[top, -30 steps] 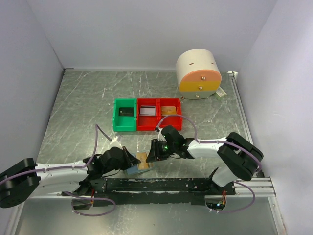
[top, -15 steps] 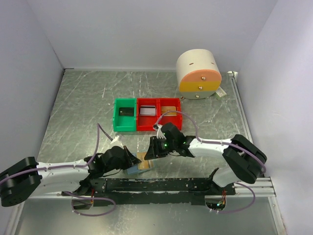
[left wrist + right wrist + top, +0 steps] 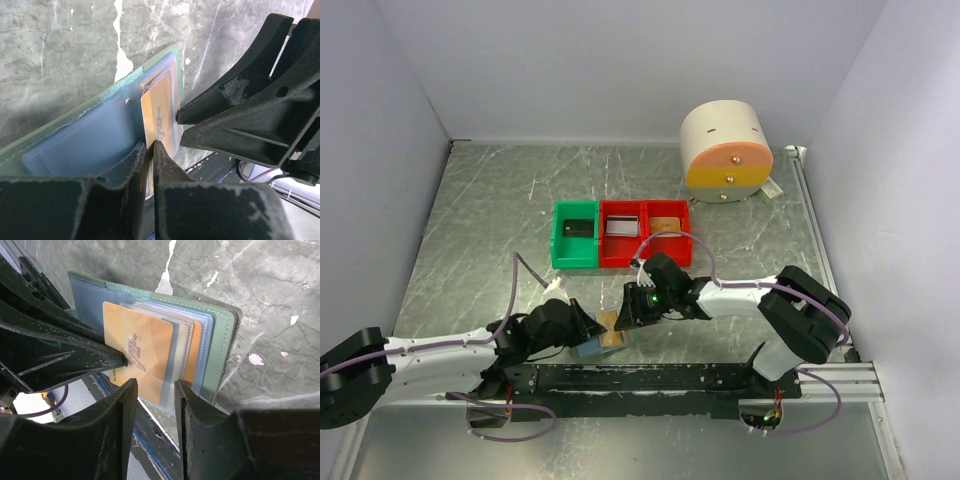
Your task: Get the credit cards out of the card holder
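The card holder (image 3: pixel 592 349) lies spread flat near the table's front edge, pale blue with a green rim (image 3: pixel 220 340). An orange credit card (image 3: pixel 145 340) sticks partway out of its right pocket, and a second orange card (image 3: pixel 196 355) shows behind clear sleeves. My left gripper (image 3: pixel 150 146) points down at the holder's fold beside the card's edge. Its jaws are nearly together with only a thin slit, and the card's edge is held between them. My right gripper (image 3: pixel 156 385) is open, its fingers on either side of the card's near edge without closing on it.
A green bin (image 3: pixel 575 240) and two red bins (image 3: pixel 622 235) stand in a row behind the grippers, each holding a card. A cream and orange round drawer unit (image 3: pixel 725 150) sits at the back right. The black rail (image 3: pixel 650 378) runs just in front of the holder.
The right arm's elbow swung out and came back a little, while its gripper stayed over the card. The holder and the left arm have barely moved.
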{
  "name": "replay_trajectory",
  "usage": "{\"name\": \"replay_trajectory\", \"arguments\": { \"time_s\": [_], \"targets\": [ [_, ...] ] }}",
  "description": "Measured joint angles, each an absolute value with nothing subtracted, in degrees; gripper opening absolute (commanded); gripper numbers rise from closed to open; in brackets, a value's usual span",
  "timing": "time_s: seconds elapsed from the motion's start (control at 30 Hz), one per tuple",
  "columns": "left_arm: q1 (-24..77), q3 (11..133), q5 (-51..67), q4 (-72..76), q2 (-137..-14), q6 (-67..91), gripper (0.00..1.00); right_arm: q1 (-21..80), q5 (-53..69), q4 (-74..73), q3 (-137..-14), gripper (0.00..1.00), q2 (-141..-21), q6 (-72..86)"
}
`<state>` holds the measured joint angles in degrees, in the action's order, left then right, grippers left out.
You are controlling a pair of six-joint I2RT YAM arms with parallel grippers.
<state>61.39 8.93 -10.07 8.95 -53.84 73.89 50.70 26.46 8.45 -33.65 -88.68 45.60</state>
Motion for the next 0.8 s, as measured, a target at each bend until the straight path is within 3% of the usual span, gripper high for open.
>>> {"name": "replay_trajectory", "arguments": {
  "time_s": [0.17, 0.8],
  "targets": [
    [61.4, 8.1, -10.1, 8.6, -51.9, 73.7, 0.07, 50.7, 26.3, 10.1, -32.6, 0.37, -88.7, 46.7],
    [61.4, 7.9, -10.1, 3.6, -47.2, 73.5, 0.11, 50.6, 25.5, 10.0, -32.4, 0.37, -89.0, 46.9]
  ]
}}
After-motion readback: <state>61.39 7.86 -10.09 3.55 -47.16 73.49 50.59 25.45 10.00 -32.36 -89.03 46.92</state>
